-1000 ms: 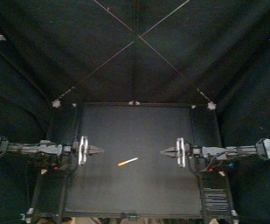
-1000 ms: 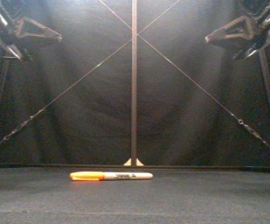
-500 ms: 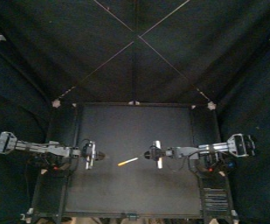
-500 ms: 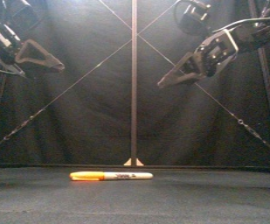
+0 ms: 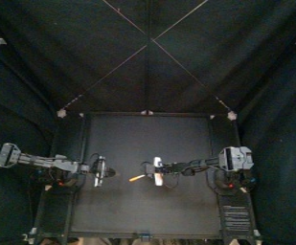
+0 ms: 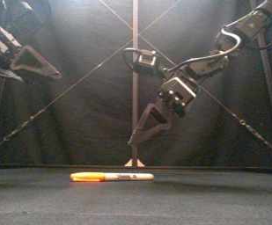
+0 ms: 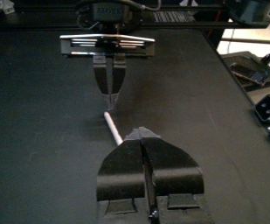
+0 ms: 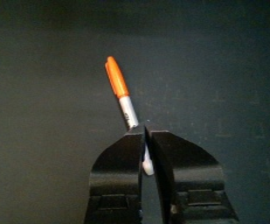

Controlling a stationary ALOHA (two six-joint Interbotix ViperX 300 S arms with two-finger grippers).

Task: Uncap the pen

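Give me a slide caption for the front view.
Right gripper, jaws shut, hovers above the orange-and-white pen lying flat on the black table.

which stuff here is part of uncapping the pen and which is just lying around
Part of the job:
- marker pen, lying flat
- its orange cap, on the pen
- right gripper, above the pen, jaws part open
- left gripper, raised at the left, jaws shut

Lying about:
- a phone, off the table at the right of the left wrist view
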